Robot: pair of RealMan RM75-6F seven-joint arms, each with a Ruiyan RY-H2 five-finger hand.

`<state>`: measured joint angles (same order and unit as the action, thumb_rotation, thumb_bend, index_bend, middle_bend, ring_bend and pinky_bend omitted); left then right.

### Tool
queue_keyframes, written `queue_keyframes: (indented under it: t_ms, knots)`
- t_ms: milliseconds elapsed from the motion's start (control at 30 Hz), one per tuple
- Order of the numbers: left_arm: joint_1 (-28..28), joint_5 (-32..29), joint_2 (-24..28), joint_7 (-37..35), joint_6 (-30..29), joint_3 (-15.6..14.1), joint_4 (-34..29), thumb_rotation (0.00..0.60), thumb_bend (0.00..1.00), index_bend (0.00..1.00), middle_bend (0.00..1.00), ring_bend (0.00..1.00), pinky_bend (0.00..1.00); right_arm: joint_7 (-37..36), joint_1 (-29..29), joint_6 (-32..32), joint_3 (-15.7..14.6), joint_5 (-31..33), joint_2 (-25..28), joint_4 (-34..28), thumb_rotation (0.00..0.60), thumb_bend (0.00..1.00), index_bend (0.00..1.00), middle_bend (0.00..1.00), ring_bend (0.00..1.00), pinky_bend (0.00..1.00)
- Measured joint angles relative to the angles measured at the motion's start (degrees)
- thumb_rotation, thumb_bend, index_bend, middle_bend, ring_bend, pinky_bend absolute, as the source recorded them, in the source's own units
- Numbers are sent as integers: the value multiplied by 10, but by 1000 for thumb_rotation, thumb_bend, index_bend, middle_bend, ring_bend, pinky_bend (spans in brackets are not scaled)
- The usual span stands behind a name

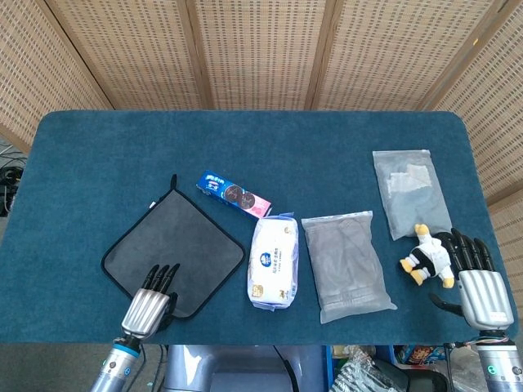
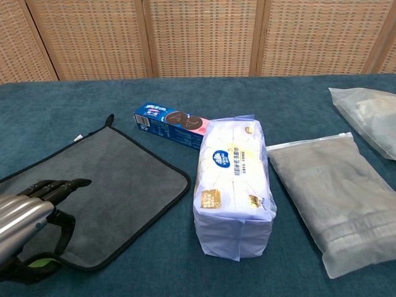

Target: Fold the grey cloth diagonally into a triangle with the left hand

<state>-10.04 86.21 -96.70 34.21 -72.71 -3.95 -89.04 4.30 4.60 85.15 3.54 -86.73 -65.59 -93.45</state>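
The grey cloth [image 1: 176,249] with black trim lies spread on the blue table, turned like a diamond, its near corner turned up; in the chest view the cloth [image 2: 105,185] fills the left side. My left hand [image 1: 151,302] hovers over the cloth's near corner, fingers extended over the fabric, thumb hooked under the corner. In the chest view the left hand [image 2: 34,213] shows its fingers straight and the thumb curved down toward the cloth's near edge. My right hand [image 1: 478,282] hovers open at the table's near right edge, fingers spread.
A blue biscuit box [image 1: 233,193] lies just beyond the cloth. A white tissue pack [image 1: 274,261] sits right of the cloth. Two clear bags with grey fabric [image 1: 347,265] [image 1: 411,192] lie further right. A small plush toy [image 1: 429,256] lies by my right hand.
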Motion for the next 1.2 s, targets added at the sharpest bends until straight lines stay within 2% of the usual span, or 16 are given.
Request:
queue_keyframes:
  t_ms: [333,633,800,1200]
  knots:
    - [-32,-11,25,8,1,56,-28,600,519,668,0,0,0,-2,0,0,0,-1,0,0,600,0,0,0,0,0]
    - [-84,-69,48,22,45,126,-30,600,520,668,0,0,0,-1,2,-5,-1,0,-1,2,600,0,0,0,0,0]
    - [-121,-110,46,44,75,153,-9,600,518,672,0,0,0,1,4,-11,-2,2,-3,4,600,0,0,0,0,0]
    - [-184,-170,8,48,105,187,78,600,520,674,0,0,0,-8,5,-17,1,13,-1,8,600,0,0,0,0,0]
